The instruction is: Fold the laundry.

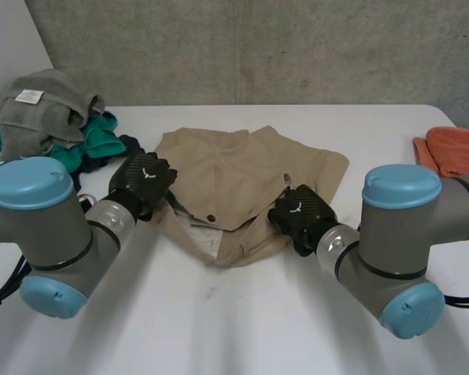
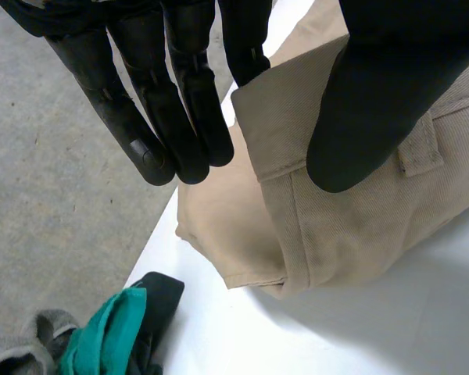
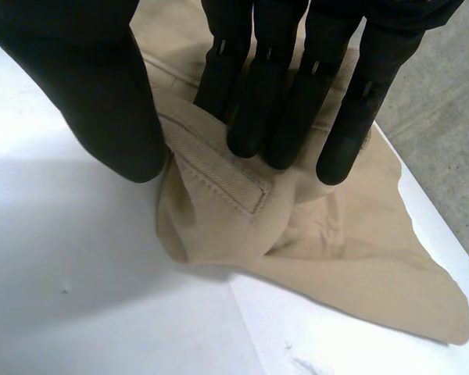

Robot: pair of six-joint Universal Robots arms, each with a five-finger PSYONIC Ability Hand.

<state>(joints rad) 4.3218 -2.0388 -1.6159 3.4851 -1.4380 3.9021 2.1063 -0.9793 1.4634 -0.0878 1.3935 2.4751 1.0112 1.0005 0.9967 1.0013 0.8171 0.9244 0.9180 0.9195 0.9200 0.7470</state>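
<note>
Nearest me, at centre right, my right hand (image 1: 301, 217) pinches a bunched waistband of the beige shorts (image 1: 242, 172) between its thumb and straight fingers. At centre left, my left hand (image 1: 144, 183) nips the other waistband corner between thumb and 1 finger, I judge. The shorts lie in the middle of the white table (image 1: 219, 312). That thin left pinch could slip, and the bunch could fold in crooked. The wrist views reveal both grips, while the head view adds the laundry pile (image 1: 47, 117) at upper left.
</note>
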